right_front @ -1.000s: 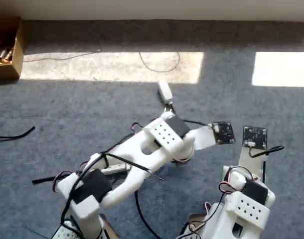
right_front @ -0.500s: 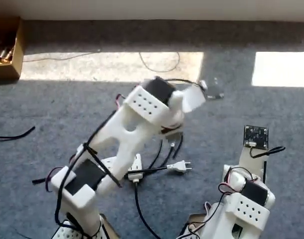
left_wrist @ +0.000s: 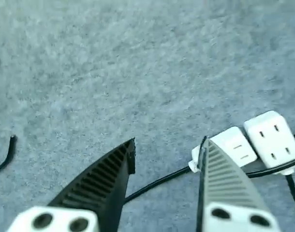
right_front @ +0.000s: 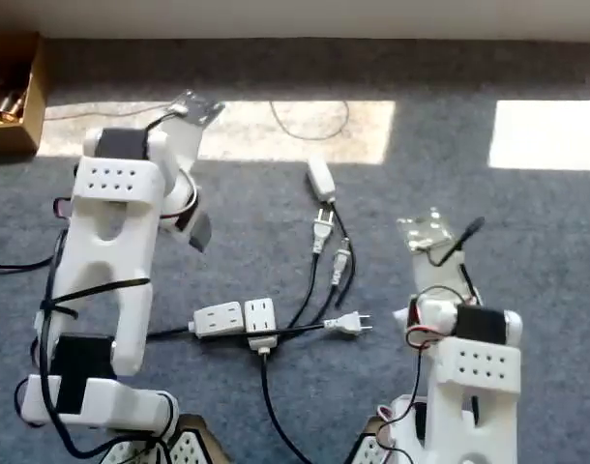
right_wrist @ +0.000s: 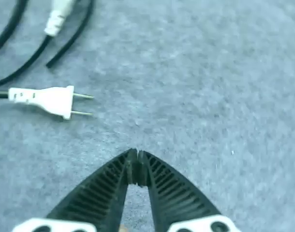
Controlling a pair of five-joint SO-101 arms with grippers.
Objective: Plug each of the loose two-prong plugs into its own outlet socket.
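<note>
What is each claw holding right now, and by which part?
Nothing. The left claw is open near the outlet block, gripping nothing; the right claw is shut empty, with the nearest plug lying apart from it.

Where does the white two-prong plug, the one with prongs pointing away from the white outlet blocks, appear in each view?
High view: white two-prong plug lies near the middle, right of the white outlet blocks.
Left wrist view: not in it.
Right wrist view: it lies ahead of the shut right gripper, off to one side.
Shared landmark: its black cord, in the high and right wrist views.
</note>
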